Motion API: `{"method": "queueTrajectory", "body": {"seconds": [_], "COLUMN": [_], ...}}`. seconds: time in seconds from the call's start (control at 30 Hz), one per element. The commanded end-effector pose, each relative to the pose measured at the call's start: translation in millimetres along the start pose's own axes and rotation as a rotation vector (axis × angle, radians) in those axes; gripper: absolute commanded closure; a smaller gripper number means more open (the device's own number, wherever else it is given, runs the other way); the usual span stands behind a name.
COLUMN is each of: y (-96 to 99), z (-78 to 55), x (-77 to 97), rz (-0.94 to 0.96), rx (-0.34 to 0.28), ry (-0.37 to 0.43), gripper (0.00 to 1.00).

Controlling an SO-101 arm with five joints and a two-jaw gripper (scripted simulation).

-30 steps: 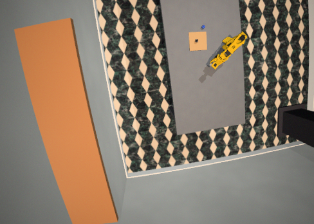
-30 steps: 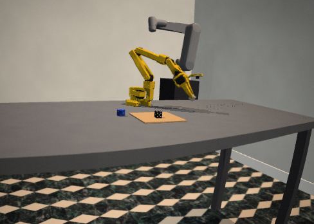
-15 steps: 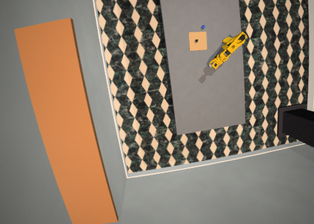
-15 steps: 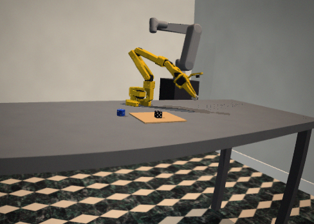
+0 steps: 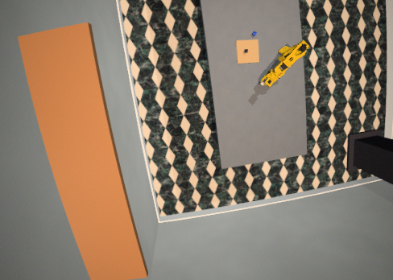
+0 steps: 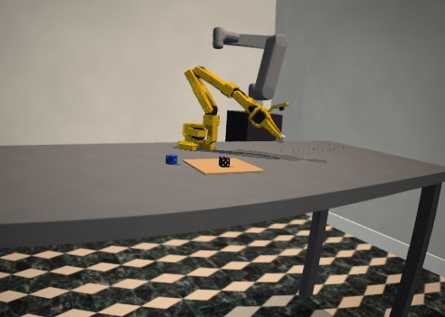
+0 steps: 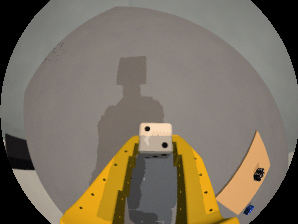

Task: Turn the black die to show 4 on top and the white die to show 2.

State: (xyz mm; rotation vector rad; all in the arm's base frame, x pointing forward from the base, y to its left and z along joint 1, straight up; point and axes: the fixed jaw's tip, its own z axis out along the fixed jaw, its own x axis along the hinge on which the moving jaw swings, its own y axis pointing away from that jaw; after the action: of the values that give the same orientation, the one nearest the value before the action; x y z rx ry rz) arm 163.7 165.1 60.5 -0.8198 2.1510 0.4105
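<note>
White die [image 5: 262,83] [image 6: 283,138] [image 7: 156,136] aloft, pinched in the closed gripper [image 5: 264,82] [image 6: 281,137] [image 7: 156,145].
It showed two pips to the wrist camera; its turning looked under way, with placing and release left. Right of the gripper in the wrist view lay the mat [image 5: 251,58] [image 6: 205,168] [image 7: 239,186], bearing the black die [image 5: 246,51] [image 6: 224,161] [image 7: 258,174], top number unreadable; beyond, off the mat, sat the blue die [image 5: 254,33] [image 6: 171,158] [image 7: 249,209].

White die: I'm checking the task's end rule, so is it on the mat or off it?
Off the mat: the white die is in the gripper's tips, away from the mat.
</note>
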Motion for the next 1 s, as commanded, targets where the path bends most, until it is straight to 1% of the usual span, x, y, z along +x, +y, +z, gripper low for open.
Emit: {"method": "queueTrajectory", "body": {"seconds": [0.0,0.2,0.37,0.43,0.57,0.7,0.97], "y": [2.7,3.5,4.1,4.1,4.4,4.6,4.7], "z": [4.5,11.1,13.7,13.7,14.3,14.3,14.2], "x": [-10.9,-15.8,-18.7,-18.7,-20.2,-21.0,-21.4], "rz": [-0.014,-0.018,-0.021,-0.021,-0.023,-0.024,-0.024], "rx": [-0.01,-0.015,-0.018,-0.018,-0.019,-0.02,-0.021], "ry": [-0.092,-0.189,-0.262,-0.262,-0.306,-0.333,-0.344], "gripper": [1.0,1.0,1.0,1.0,1.0,1.0,1.0]}}
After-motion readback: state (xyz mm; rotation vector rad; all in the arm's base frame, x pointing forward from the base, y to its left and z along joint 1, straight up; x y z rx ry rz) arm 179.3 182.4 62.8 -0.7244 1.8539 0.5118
